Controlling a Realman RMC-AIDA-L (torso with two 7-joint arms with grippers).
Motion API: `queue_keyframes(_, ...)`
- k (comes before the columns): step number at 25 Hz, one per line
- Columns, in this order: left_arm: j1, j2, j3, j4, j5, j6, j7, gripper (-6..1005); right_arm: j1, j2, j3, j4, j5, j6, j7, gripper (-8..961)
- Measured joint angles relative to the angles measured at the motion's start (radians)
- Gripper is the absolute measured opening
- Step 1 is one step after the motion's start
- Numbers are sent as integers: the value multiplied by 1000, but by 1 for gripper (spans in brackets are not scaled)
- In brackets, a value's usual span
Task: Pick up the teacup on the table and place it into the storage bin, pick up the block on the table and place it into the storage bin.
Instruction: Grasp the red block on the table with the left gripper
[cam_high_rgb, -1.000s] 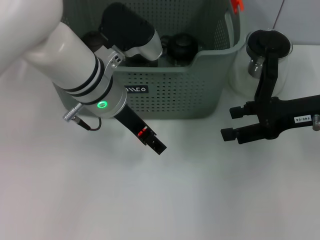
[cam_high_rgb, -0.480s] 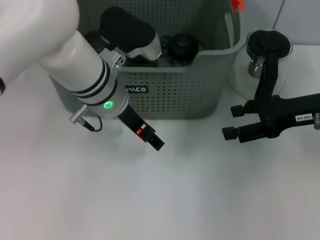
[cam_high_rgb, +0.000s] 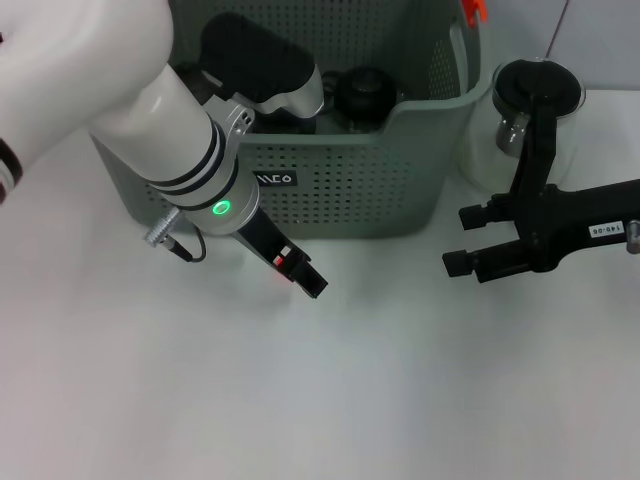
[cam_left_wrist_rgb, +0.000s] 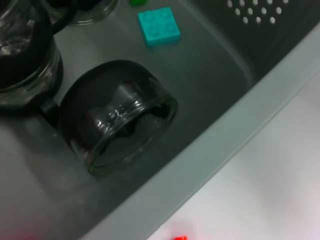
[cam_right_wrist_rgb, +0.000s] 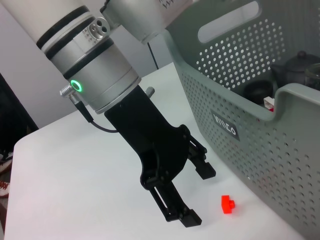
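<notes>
- The left gripper (cam_right_wrist_rgb: 192, 192) points down at the table (cam_high_rgb: 330, 400), just in front of the storage bin (cam_high_rgb: 400, 170), fingers spread and holding nothing.
- A small red block (cam_right_wrist_rgb: 228, 204) lies on the table just beside the fingers.
- A dark glass teacup (cam_left_wrist_rgb: 120, 122) lies tipped inside the bin.
- The right gripper (cam_high_rgb: 462, 240) waits open off to the right.

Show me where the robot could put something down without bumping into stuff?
The table is bare farther away from the bin. It gets crowded by the storage bin: the left gripper hangs beside it over a small red block, and inside lie a teacup and a teal block.
</notes>
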Motion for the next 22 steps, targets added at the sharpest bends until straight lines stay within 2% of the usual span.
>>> queue_keyframes(22, -77, -1, 11, -151, 28, -94, -85, 823, 2, 3, -2, -13, -2, 2, -2, 922)
